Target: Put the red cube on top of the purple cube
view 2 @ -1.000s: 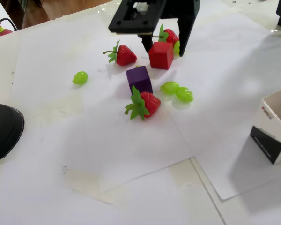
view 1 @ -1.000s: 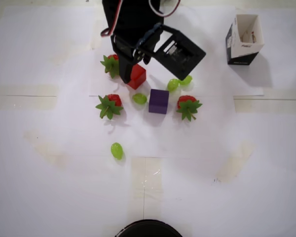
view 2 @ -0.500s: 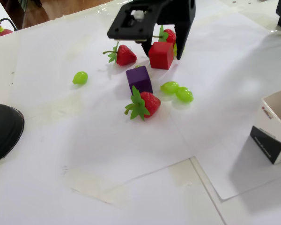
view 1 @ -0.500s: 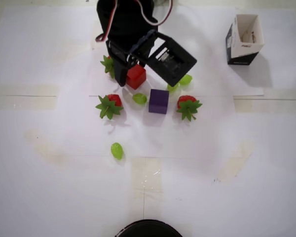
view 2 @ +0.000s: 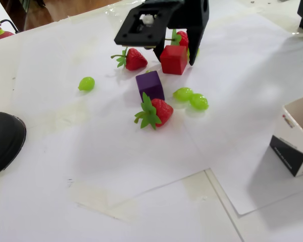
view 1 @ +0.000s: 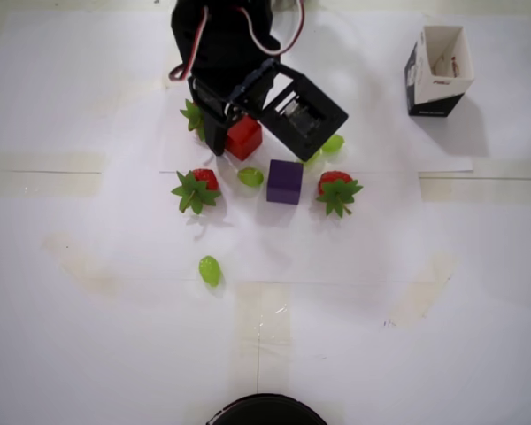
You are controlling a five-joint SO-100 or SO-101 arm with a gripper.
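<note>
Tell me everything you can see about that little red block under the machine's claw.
The red cube is a small, solid, bright-red block with flat faces and sharp edges, plastic-looking. It sits flat on the white paper, turned a little askew, between the two black fingers of the gripper, which straddle it; whether they touch it cannot be told. In the overhead view the arm hides part of it. The purple cube stands near, apart from it.

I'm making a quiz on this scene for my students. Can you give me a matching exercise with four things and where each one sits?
Things:
1. red cube
2. purple cube
3. carton
4. lone grape

Places:
A. top right corner of the overhead view
B. between the gripper fingers
C. alone, below the cluster in the overhead view
D. between two strawberries in the overhead view

Pairs: 1-B, 2-D, 3-A, 4-C
</note>
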